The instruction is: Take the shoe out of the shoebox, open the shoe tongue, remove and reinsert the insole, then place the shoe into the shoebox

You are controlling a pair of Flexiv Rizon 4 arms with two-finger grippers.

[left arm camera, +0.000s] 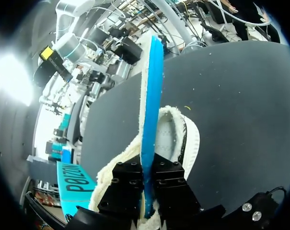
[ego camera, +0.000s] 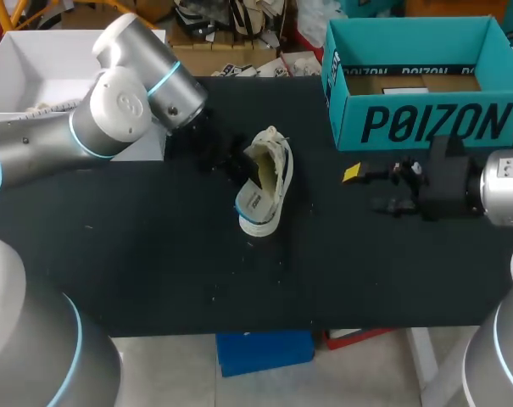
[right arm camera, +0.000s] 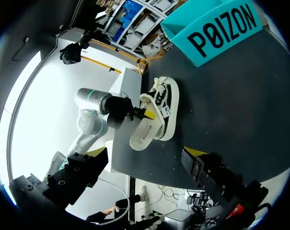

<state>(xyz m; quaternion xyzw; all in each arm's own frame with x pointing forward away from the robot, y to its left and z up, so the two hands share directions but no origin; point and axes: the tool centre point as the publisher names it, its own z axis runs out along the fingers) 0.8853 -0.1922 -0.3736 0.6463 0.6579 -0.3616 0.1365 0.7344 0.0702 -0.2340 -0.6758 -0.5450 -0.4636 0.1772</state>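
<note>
A white shoe (ego camera: 279,161) with dark trim stands upright in the middle of the black table (ego camera: 154,254). An insole (ego camera: 255,203) with a blue underside sticks partly out of its opening. My left gripper (ego camera: 236,158) is at the shoe's mouth, shut on the insole (left arm camera: 152,96); its black fingers (left arm camera: 128,184) press the insole's edge from both sides above the fleecy lining (left arm camera: 176,136). My right gripper (ego camera: 368,190) hangs open and empty to the right of the shoe (right arm camera: 166,103), in front of the teal shoebox (ego camera: 417,123). Ahead of it the insole (right arm camera: 142,136) shows, held in my left gripper (right arm camera: 147,114).
The teal shoebox (right arm camera: 221,31) stands open at the back right of the table. A white box (ego camera: 36,68) sits at the back left behind my left arm. Bare black table lies in front of the shoe up to the near edge.
</note>
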